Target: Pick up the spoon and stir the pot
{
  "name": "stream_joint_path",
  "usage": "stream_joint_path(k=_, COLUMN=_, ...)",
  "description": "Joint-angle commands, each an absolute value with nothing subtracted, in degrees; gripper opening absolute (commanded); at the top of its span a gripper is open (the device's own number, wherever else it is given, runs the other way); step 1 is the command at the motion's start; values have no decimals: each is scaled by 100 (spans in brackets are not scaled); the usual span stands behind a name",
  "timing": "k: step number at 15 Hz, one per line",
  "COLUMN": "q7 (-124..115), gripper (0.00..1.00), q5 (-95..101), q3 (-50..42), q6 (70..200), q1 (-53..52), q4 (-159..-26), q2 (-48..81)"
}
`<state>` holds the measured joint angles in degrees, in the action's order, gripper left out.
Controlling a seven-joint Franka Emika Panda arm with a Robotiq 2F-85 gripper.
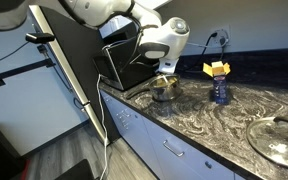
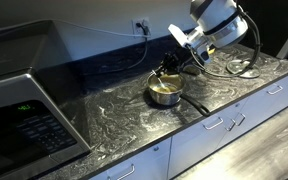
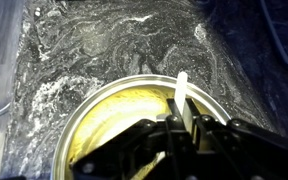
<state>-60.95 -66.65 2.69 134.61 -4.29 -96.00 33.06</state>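
The pot (image 2: 165, 93) is a small round steel pot with a yellowish inside, standing on the dark marbled counter; it also shows in an exterior view (image 1: 164, 91). In the wrist view the pot (image 3: 114, 110) fills the lower half. My gripper (image 3: 181, 125) hangs right over the pot and is shut on the spoon (image 3: 181, 88), whose thin white handle sticks up between the fingers over the pot's far rim. The spoon's bowl is hidden. The gripper shows above the pot in both exterior views (image 1: 165, 72) (image 2: 172, 66).
A black microwave (image 2: 24, 100) stands on the counter (image 2: 114, 110). A blue box with a yellow top (image 1: 218, 82) stands past the pot. A large flat glass lid (image 1: 281, 140) lies at the counter's near end. A dark box (image 1: 119, 62) stands behind the pot.
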Motion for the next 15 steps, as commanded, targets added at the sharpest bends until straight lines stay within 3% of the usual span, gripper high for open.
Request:
stream_joint_path(k=1, q7=-5843, gripper=3, q5=-6756, q3=307, q6=13537, q1=-447, q4=-9890, q2=2962)
stream_joint_path(k=15, q7=-5736, gripper=3, q5=-7835, q3=298, q6=12110, q1=-59, q4=-10586, q2=1616)
